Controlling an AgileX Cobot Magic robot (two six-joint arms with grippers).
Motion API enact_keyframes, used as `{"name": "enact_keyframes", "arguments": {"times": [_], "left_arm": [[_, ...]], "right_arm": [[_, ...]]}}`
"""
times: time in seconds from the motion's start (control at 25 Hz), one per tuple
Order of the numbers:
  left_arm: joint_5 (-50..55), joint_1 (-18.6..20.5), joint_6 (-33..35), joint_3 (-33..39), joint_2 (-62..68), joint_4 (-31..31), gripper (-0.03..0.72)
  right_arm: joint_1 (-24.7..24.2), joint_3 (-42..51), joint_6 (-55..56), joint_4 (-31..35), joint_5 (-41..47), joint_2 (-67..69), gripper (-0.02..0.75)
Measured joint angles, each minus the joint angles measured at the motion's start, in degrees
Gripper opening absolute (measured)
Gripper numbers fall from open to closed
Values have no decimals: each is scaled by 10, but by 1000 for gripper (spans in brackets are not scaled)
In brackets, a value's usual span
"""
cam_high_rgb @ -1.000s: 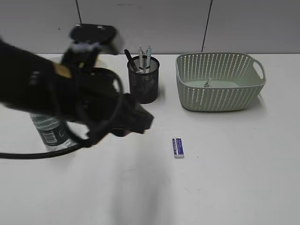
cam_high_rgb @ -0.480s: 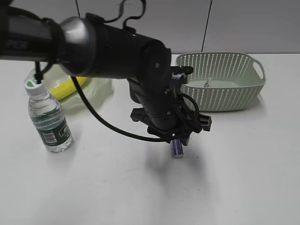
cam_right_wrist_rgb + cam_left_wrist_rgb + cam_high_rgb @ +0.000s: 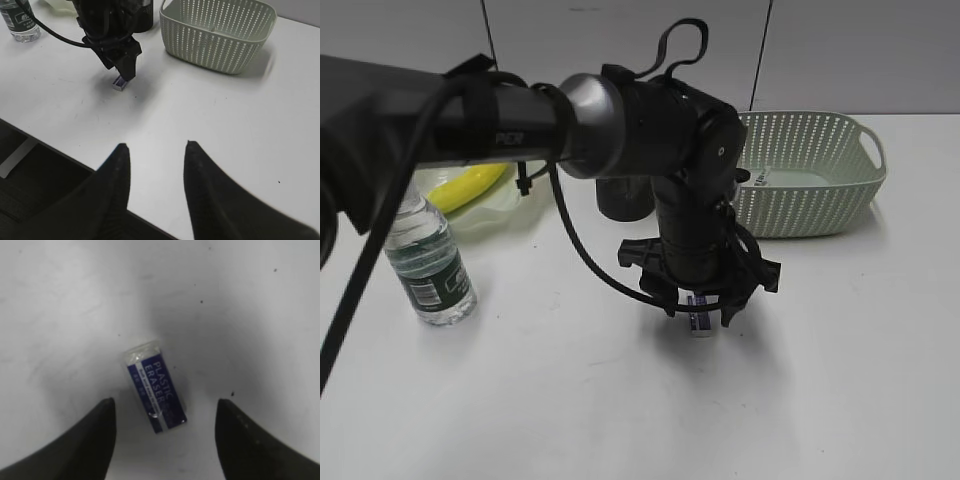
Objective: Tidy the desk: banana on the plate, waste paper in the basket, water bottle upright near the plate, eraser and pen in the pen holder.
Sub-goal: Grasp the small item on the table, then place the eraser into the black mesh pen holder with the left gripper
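In plate [image 3: 510, 205]: banana [image 3: 468, 187]. Left tool [image 3: 165, 432] wide over eraser [image 3: 154, 387]; right tool [image 3: 155, 167] part open.

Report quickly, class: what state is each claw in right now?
Left claw: open, empty, straddling the eraser on the desk.
Right claw: part open, empty, over the desk's front edge.
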Motion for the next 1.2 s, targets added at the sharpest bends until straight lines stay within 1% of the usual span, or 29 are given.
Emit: {"name": "enact_keyframes", "arguments": {"times": [0.12, 0.2, 0.28, 0.4, 0.44, 0.68, 0.8, 0.84, 0.96, 1.04, 1.08, 1.2], "left_arm": [[4, 0, 0, -7, 16, -1, 459], [3, 0, 0, -7, 21, -2, 425], [3, 0, 0, -7, 27, 0, 350], [8, 0, -1, -11, 30, 10, 183], [9, 0, -1, -12, 30, 10, 173], [27, 0, -1, -15, 21, 10, 175], [37, 0, -1, -27, -17, 15, 175], [38, 0, -1, -33, -37, 26, 175], [39, 3, -11, -50, -95, 97, 175], [33, 16, -21, -53, -125, 140, 175], [24, 28, -24, -54, -133, 152, 175], [-13, 71, -28, -55, -134, 156, 173]], "right_arm": [[0, 0, 0, 0, 0, 0, 298], [0, 0, 0, 0, 0, 0, 298], [0, 0, 0, 0, 0, 0, 298], [0, 0, 0, 0, 0, 0, 298], [0, 0, 0, 0, 0, 0, 298], [0, 0, 0, 0, 0, 0, 298], [0, 0, 0, 0, 0, 0, 298], [0, 0, 0, 0, 0, 0, 298], [0, 0, 0, 0, 0, 0, 297], [0, 0, 1, 0, 0, 0, 297], [0, 0, 1, 0, 0, 0, 297], [0, 0, 1, 0, 0, 0, 297]]}}
